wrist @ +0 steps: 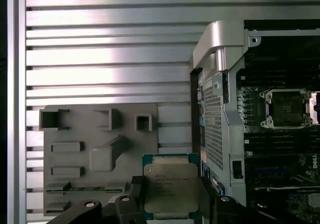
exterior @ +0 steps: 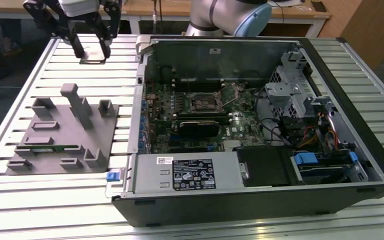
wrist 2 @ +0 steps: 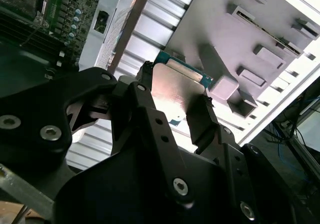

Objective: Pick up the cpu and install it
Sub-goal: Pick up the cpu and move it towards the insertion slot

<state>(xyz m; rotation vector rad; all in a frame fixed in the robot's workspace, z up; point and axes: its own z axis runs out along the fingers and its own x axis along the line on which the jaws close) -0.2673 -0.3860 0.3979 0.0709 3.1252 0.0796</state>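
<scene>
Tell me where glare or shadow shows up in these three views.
In the first wrist view, glare streaks the table slats, yet the cpu reads evenly lit. In the second wrist view, a bright reflection washes the cpu's top, and the end effector gripping it is dark. In the exterior view, light is even; the computer case interior is dimmer.

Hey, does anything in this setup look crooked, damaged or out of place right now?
Nothing stands out. The small square silver-topped cpu sits squarely in the black gripper, the grey plastic tray lies flat on the slatted metal table, and the motherboard's square socket looks empty.
</scene>
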